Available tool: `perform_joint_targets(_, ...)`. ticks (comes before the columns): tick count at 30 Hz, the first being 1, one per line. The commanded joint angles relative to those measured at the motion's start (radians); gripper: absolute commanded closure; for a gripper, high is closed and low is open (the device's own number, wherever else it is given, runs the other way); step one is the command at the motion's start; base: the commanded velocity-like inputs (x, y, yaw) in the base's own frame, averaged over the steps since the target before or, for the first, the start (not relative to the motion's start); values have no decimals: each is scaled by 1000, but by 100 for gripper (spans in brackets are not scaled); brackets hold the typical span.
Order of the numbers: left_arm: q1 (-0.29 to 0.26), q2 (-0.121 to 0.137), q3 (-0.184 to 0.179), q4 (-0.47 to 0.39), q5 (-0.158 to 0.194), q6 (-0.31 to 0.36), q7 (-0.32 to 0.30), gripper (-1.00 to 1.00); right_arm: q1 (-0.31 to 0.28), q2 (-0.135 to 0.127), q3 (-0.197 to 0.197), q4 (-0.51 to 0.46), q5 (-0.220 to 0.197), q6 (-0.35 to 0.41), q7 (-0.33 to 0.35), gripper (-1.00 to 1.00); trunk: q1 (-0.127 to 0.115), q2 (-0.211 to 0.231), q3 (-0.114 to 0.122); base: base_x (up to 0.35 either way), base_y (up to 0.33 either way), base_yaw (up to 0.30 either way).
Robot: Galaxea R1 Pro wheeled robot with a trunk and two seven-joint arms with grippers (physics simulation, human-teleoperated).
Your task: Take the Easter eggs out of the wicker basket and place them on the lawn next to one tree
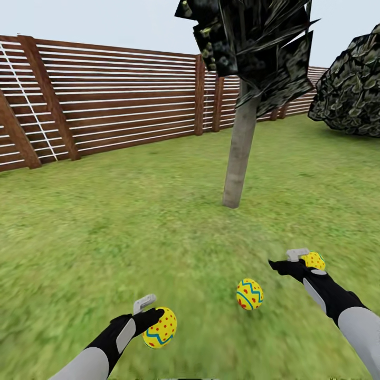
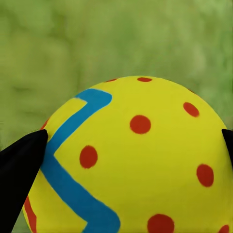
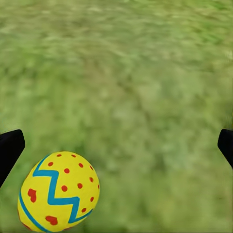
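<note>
Your left claw (image 1: 150, 315) grips the dotted egg (image 1: 160, 328); its wrist view shows black fingertips (image 2: 19, 170) pressing both sides. Your right claw (image 1: 287, 259) is spread wide over an egg (image 3: 58, 191) lying on the lawn (image 1: 132, 232). A third egg (image 1: 249, 293) rests near the tree (image 1: 240, 153).

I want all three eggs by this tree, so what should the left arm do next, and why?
Probably lower the left pincer to the lawn and open it. It grips the dotted egg, while one zigzag egg and another already seem to lie near the tree.
</note>
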Motion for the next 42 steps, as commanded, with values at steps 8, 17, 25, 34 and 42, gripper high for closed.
perform_joint_targets(8,0,-1,6,-1,3,8,-2,100,0,3,5,-2,-10,5,0,-100,3,-2,-32,0,0,0)
perform_joint_targets(17,0,20,2,-67,0,7,-5,100,0,20,10,1,-10,5,-1,-100,7,-4,-67,0,0,0)
perform_joint_targets(25,-3,84,7,-199,0,63,1,100,0,45,47,3,-7,7,-4,-100,11,-6,-98,0,0,0)
perform_joint_targets(34,-5,84,10,-227,7,111,-1,100,0,43,47,1,-6,7,-2,-100,15,-8,-132,0,0,0)
perform_joint_targets(42,-3,86,11,-308,7,112,-5,100,0,42,46,1,-7,6,-2,-100,15,-9,-136,0,0,0)
